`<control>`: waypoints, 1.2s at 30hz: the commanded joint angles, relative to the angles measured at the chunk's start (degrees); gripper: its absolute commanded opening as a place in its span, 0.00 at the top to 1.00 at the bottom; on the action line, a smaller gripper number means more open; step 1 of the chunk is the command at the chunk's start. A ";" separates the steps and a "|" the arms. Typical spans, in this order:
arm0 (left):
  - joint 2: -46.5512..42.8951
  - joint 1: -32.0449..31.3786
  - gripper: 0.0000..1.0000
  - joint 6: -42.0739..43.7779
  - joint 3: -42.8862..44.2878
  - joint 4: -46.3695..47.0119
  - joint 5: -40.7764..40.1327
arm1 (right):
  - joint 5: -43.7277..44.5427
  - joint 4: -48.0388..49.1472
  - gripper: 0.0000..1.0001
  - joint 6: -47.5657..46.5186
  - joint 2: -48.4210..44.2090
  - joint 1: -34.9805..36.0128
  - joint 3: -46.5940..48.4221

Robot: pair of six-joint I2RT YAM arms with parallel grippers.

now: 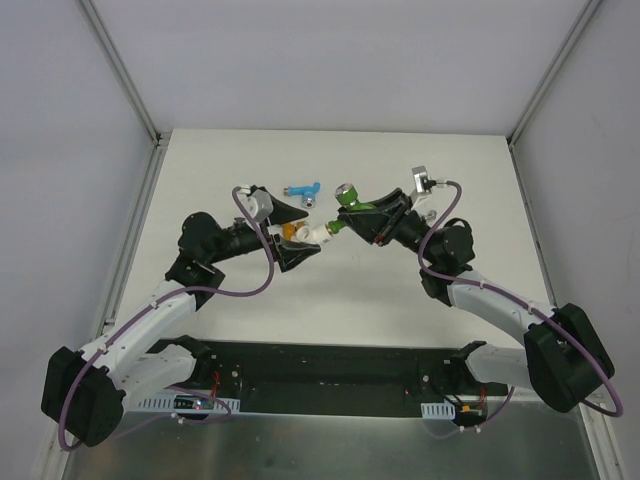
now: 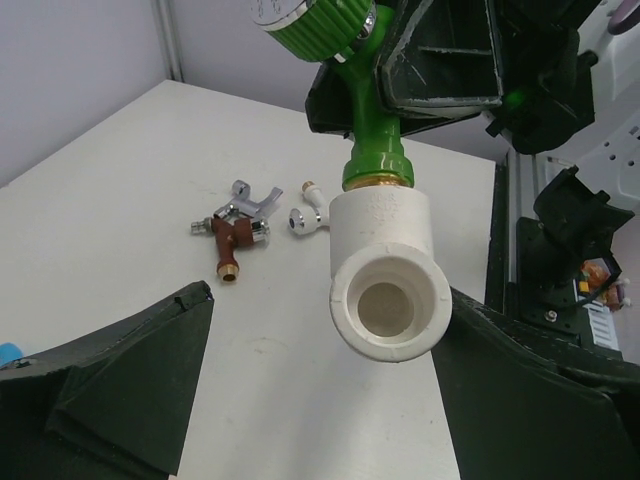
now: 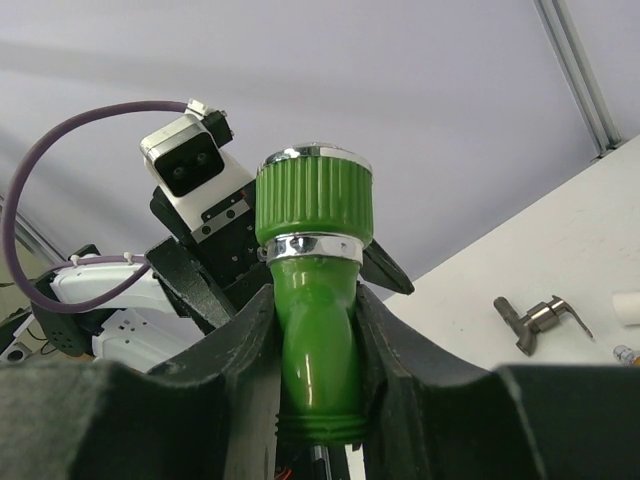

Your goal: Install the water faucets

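Observation:
My right gripper (image 1: 355,216) (image 3: 315,320) is shut on the green faucet (image 1: 347,199) (image 3: 312,300), gripping its body below the ribbed knob. A white elbow fitting (image 1: 321,233) (image 2: 383,270) sits on the faucet's brass thread, held above the table. My left gripper (image 1: 304,235) (image 2: 328,310) is open around that fitting; its right finger (image 2: 520,380) is right against the fitting and its left finger (image 2: 130,380) is well clear. An orange piece (image 1: 292,233) shows between the left fingers from above.
On the table lie a blue faucet (image 1: 302,189), a reddish-brown faucet (image 2: 232,243), a silver faucet (image 2: 245,203), a white faucet (image 2: 308,216) and a dark grey faucet (image 3: 540,318). Grey walls enclose the table on three sides.

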 commanded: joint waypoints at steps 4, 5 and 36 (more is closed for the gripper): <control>-1.85 -1.39 0.08 -3.70 -0.77 9.91 2.00 | -1.14 5.67 1.00 -2.34 -1.84 0.45 1.52; -1.77 -1.48 0.08 -3.88 -0.94 9.91 2.09 | -0.97 5.58 1.00 -2.51 -1.84 0.45 1.52; -2.47 -18.87 1.00 25.53 -1.03 -9.34 -36.37 | 28.99 -32.21 1.00 -0.33 -8.96 7.92 0.39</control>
